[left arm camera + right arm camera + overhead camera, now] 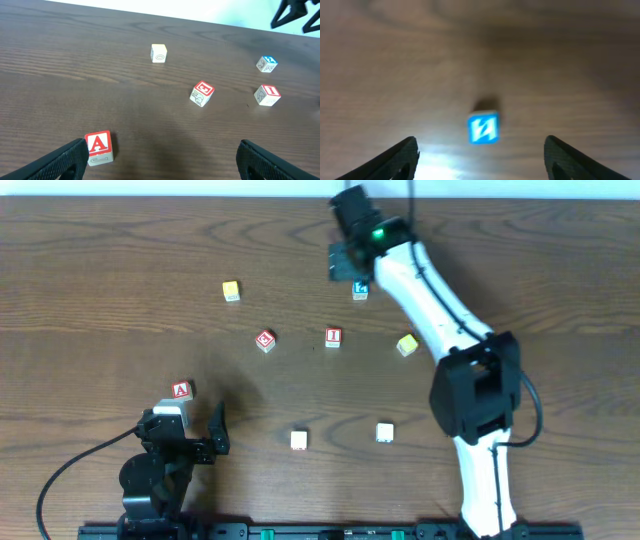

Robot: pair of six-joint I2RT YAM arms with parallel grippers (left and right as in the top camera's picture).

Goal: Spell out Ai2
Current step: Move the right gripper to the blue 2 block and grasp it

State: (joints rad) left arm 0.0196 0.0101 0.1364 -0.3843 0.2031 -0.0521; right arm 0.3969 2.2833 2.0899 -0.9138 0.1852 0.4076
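Pale-yellow block (231, 291), yellow block (406, 345), cream block (298, 440), white block (385, 432), red block (265, 340), perhaps a 3, wooden table (100, 300)

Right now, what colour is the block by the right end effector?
Blue top on the 2 block; best in right wrist view.

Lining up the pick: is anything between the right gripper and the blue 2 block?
Nothing. The right wrist view shows only bare table between the open right gripper and the blue 2 block, which sits centred ahead of its fingers.
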